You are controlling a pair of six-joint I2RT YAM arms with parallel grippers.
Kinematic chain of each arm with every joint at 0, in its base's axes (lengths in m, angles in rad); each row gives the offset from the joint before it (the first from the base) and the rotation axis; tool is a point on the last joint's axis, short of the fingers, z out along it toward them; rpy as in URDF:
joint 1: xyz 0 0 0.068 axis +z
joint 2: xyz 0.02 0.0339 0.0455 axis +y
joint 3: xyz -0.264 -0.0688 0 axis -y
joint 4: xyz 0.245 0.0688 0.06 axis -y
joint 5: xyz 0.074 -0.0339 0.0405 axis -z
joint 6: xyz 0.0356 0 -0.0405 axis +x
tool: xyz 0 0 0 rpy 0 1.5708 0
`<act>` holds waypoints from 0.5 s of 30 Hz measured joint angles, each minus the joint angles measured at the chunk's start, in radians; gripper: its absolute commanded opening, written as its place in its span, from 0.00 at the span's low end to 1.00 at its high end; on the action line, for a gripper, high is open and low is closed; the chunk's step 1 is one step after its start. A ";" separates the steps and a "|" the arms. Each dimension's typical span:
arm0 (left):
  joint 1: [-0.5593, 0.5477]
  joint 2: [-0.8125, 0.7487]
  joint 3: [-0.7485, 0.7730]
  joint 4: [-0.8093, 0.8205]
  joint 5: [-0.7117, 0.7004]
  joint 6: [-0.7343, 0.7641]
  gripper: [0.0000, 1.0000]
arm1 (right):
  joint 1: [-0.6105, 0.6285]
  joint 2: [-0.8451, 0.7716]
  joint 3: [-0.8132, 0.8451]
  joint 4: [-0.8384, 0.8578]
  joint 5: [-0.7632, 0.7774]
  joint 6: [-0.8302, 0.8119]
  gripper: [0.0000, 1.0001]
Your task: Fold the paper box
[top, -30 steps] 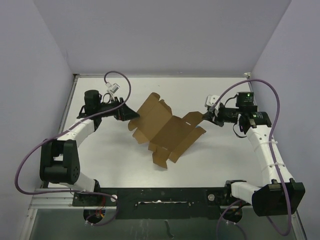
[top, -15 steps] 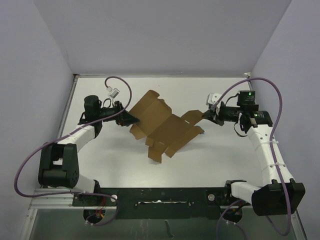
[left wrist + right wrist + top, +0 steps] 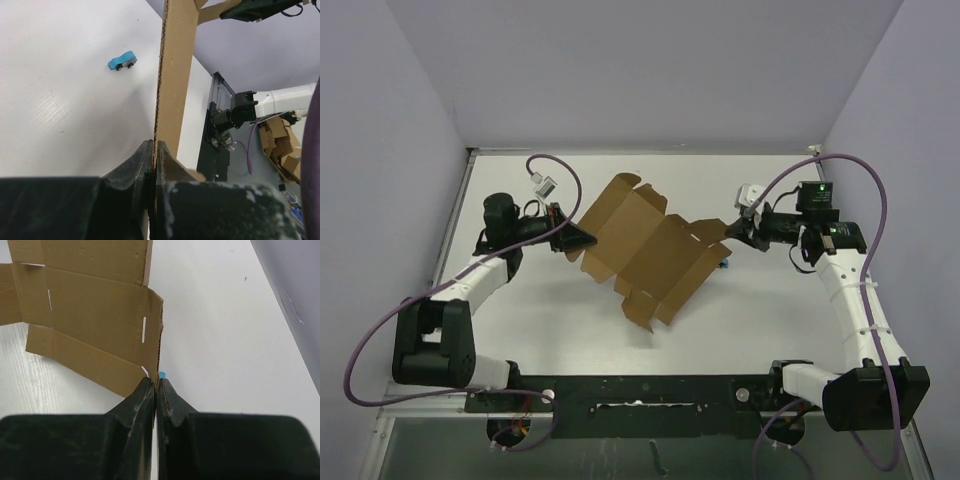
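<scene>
The white table [image 3: 520,320] takes up most of the overhead view. Spread across its middle is the paper box [image 3: 645,245], a plain brown cardboard die-cut sheet with flaps and tabs. It is opened out flat and slants from the upper centre of the frame down toward the lower centre. It looks raised between the two arms. I cannot tell whether its lowest flaps touch the table.

At left of centre, the left gripper [image 3: 582,238] has its jaws together on the sheet's left edge. Its wrist view shows the cardboard edge-on, rising from between the black fingers [image 3: 167,162]. At right of centre, the right gripper [image 3: 730,232] is likewise clamped on the right-hand corner flap, a thin pinch right at the edge.

The step in hand seems to be a two-handed hold before the first crease. Both grips are shallow, so the arms should move together and not pull apart, or the sheet may slip or tear. Lowering a panel onto the table would give the scored line something to bend against.

A tiny blue toy car [image 3: 122,60] sits on the table just below the right-hand flap, and the fold should steer clear of it.
</scene>
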 measured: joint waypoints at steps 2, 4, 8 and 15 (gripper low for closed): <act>0.000 -0.034 0.000 -0.029 -0.010 0.023 0.00 | 0.000 0.000 -0.003 -0.001 -0.002 0.006 0.00; -0.002 -0.077 0.000 -0.084 -0.025 0.065 0.00 | 0.000 0.001 -0.007 -0.012 -0.016 0.005 0.01; -0.029 -0.180 0.000 -0.230 -0.087 0.193 0.00 | 0.010 0.008 -0.039 -0.050 -0.055 -0.001 0.09; -0.097 -0.300 -0.028 -0.424 -0.216 0.411 0.00 | 0.016 0.010 -0.163 -0.089 -0.097 0.006 0.50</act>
